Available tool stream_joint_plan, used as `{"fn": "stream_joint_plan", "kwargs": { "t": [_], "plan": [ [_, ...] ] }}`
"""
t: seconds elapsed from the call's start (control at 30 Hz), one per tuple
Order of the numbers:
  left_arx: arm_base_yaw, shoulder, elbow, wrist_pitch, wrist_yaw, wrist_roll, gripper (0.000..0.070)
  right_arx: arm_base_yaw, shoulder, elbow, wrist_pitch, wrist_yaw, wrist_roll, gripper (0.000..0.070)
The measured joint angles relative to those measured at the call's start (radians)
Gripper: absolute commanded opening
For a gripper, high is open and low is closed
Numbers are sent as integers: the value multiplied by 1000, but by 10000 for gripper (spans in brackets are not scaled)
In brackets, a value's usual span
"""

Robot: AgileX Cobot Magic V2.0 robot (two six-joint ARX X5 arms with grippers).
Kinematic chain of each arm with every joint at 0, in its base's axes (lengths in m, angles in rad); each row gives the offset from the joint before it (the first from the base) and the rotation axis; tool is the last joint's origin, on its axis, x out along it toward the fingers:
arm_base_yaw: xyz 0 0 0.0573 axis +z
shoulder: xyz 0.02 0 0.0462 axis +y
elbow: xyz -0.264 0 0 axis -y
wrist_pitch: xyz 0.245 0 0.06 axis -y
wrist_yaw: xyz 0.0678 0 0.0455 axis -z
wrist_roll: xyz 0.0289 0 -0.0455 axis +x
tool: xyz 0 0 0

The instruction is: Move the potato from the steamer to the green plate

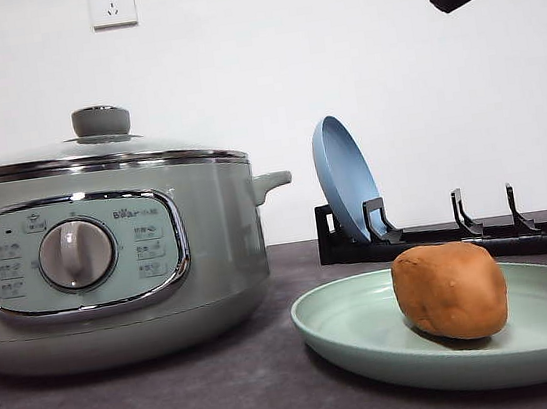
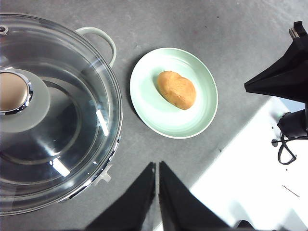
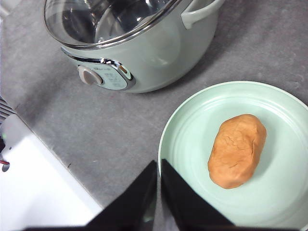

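Potato: the potato (image 1: 450, 290) lies on the green plate (image 1: 352, 340), a little off the plate's middle, resting on its side and apart from the raised rim.
Steamer: the steamer (image 1: 109, 256) stands on the tabletop (image 1: 179, 408) just beside the plate, not touching it, with the glass lid (image 2: 72, 120) seated on its chrome rim.
Task standing: judged from how things lie, the transfer looks complete; nothing seems left but for the arms to draw clear.
Right end effector: the right end effector (image 3: 159, 166) hangs above the plate's near rim, fingers pressed together with nothing between them.
Left end effector: the left end effector (image 2: 157, 168) hangs high over the tabletop near the steamer, fingers likewise clenched and empty.
Key relation: the potato lies ahead of the right end effector and to one side of its line; the potato's long axis runs at a slant to the closed fingers.
Nearer arm: the right arm appears the nearer, since the potato (image 3: 237, 150) looks larger from its wrist than the potato (image 2: 176, 89) does from the left.
Behind: a blue plate (image 1: 344, 177) stands upright in a black dish rack (image 1: 459, 231).
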Motion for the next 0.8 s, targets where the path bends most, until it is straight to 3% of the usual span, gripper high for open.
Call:
{"fn": "stream_joint_plan", "kwargs": {
  "t": [0.4,0.47,0.63,0.8],
  "plan": [
    [3,-7,0,18,-1,23,2,0,0,0,0,0,0,0],
    [12,-28,0,85,-1,50,2,0,0,0,0,0,0,0],
    [72,-149,-18,398,-1,124,2,0,0,0,0,0,0,0],
    [191,-317,-143,651,-1,134,2,0,0,0,0,0,0,0]
  ]
}}
